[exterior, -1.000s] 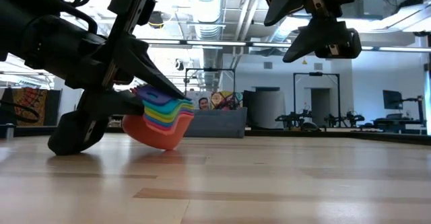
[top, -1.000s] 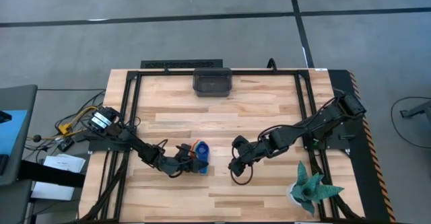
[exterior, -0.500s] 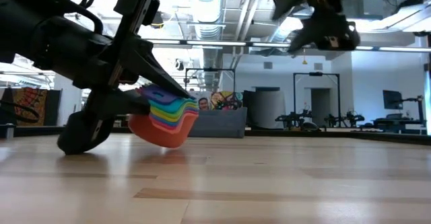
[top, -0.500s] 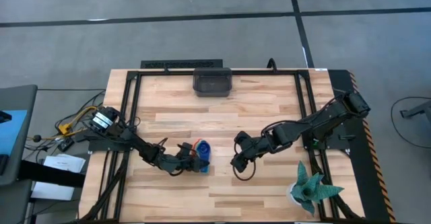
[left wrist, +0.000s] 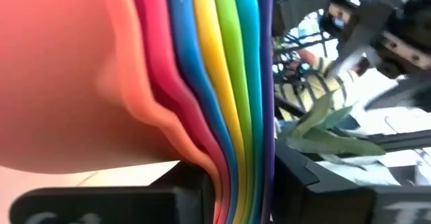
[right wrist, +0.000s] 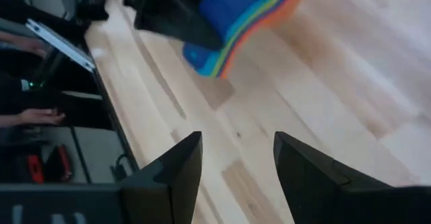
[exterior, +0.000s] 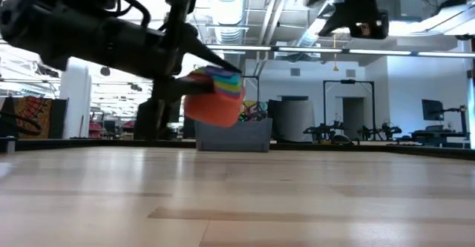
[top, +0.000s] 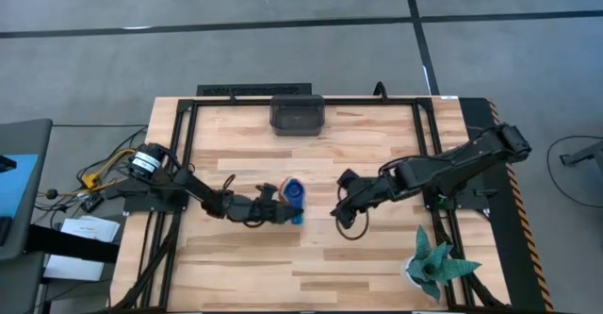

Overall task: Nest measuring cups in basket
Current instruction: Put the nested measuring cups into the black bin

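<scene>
The wooden table (top: 377, 154) is carrying everything, with the two dark arms reaching in over it from either side. Well beyond both grippers, against the far edge, the basket (top: 297, 114) is sitting with nothing visible inside it. The teal spiky plant (top: 431, 263) is standing at the near right corner, off to the outer side of the right arm and well apart from its tip. The left gripper (top: 279, 207) is hanging over the middle of the table, clenched on the stack of measuring cups (top: 293, 197); in the low view the stack (exterior: 215, 95) is riding clear of the wood, tilted, with the orange cup on the outside and the coloured rims fanning out above it. From the left wrist the nested edges (left wrist: 202, 83) are filling the picture, orange outermost, then red, blues, yellow and green, pressed against the dark finger (left wrist: 108, 200) beneath them. The right gripper (top: 347, 204) is hovering just beside the stack, on the side away from the left arm, not touching it, lifted off the table, its fingers (right wrist: 168, 173) standing spread apart with bare wood showing between them and the cups (right wrist: 236, 15) lying ahead of its tips.
</scene>
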{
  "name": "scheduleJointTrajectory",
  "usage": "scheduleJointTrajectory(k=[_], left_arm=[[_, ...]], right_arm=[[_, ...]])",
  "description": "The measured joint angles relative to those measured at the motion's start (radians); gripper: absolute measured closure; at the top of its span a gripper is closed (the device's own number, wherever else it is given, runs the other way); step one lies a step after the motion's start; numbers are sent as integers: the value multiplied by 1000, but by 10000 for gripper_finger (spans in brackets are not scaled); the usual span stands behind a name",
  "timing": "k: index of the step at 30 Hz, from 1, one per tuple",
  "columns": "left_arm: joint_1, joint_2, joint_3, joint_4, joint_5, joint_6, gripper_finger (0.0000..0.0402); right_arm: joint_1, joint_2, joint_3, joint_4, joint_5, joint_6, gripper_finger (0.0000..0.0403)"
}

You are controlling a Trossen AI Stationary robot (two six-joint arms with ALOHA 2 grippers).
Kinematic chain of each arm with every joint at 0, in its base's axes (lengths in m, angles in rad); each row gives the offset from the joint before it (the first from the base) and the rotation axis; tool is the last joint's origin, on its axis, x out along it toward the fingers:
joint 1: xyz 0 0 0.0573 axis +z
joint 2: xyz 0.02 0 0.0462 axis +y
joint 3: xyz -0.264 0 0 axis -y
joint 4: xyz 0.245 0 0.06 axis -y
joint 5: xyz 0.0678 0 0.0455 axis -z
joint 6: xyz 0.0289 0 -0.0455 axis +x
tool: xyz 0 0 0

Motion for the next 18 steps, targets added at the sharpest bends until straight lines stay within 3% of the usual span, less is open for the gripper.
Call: scheduleJointTrajectory(k=[8, 18], left_arm=[[171, -3, 5, 95, 158, 49, 316], [458, -4, 97, 72, 393, 93, 314]], right_arm=[[-117, -123, -1, -73, -3, -111, 194], [-347, -141, 0, -56, -156, -293, 202]])
